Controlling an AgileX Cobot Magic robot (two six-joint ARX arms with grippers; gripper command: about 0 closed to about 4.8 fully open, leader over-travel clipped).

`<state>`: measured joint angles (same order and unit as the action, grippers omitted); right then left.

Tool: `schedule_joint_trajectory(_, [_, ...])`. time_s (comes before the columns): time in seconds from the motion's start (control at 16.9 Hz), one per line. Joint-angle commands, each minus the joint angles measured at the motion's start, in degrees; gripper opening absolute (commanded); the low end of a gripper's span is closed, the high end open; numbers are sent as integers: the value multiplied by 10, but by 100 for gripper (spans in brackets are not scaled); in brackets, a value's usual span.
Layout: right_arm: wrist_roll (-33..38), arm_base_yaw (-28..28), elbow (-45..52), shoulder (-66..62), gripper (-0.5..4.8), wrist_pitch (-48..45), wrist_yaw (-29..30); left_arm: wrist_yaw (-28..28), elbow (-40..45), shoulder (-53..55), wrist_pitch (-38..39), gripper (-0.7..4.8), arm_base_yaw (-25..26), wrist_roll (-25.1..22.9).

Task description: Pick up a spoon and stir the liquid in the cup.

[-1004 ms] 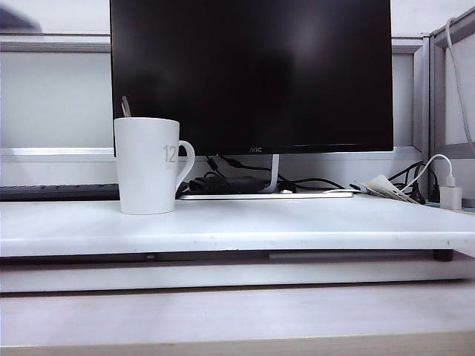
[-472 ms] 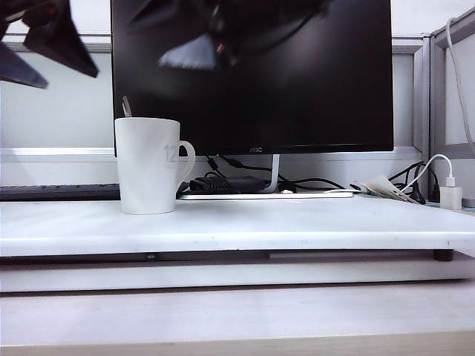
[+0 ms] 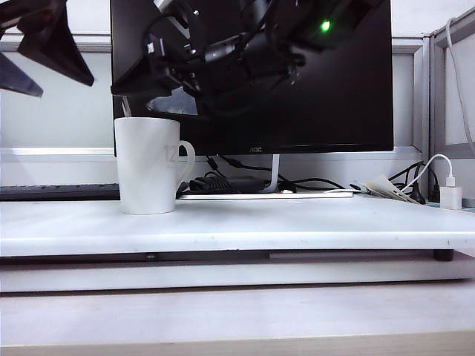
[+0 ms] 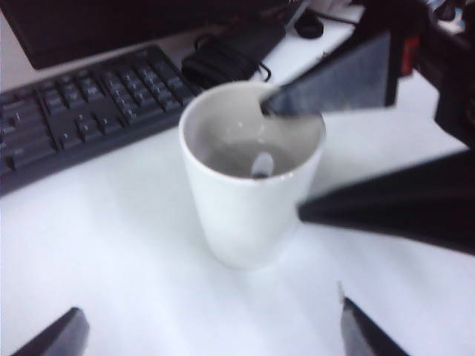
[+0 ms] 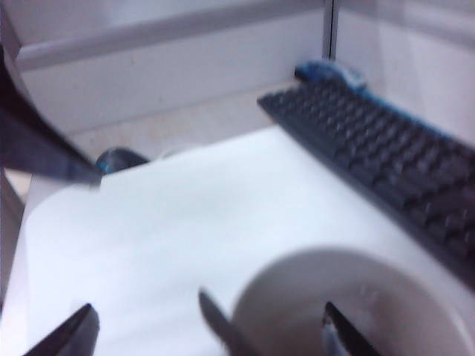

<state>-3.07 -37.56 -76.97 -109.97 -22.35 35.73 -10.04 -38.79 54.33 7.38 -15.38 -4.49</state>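
Note:
The white cup (image 3: 148,167) stands on the left of the white desk, with a faint "12" by its handle. The spoon (image 4: 261,163) rests in it, bowl in the liquid; its grey handle (image 5: 223,326) sticks up past the rim. My right gripper (image 3: 145,93) hangs open just above the cup, reaching in from the upper right. In the right wrist view the right gripper (image 5: 208,334) has its fingers either side of the spoon handle, not touching it. My left gripper (image 3: 67,89) is open, up and to the left of the cup; the left gripper (image 4: 211,334) holds nothing.
A black monitor (image 3: 334,89) stands close behind the cup. A dark keyboard (image 4: 74,119) lies behind and left of it, and a coiled black cable bundle (image 4: 230,48) sits by the monitor foot. A white charger (image 3: 450,194) and cables are at the far right.
The right arm has swung in from the upper right and come down over the cup. The left gripper came in at the top left and has moved down and turned.

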Motion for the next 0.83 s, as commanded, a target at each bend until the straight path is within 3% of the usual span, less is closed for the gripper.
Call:
schedule_joint_trajectory(0.06, [-2,-1,-5,-8,386,-46,-1,0,-4,-2,7,465,1,-3])
schedule_joint_trajectory(0.18, [-2,-2,-5,-10,383,-54,-16,0,-4,-2,14,465,1,-10])
schedule_joint_trajectory(0.24, [-2,-8,-5,-15,354,-63,-20,0,-4,-2,17,465,1,-28])
schedule_joint_trajectory(0.71, [-19,-38,-5,-37,354,-77,-72,26,-4,-3,49,465,1,-41])
schedule_joint_trajectory(0.77, [-19,-41,-5,-37,343,-77,-89,38,-4,-4,58,465,1,-41])
schedule_joint_trajectory(0.83, [-19,-40,-5,-37,258,-78,-89,38,-4,-4,66,465,1,-41])
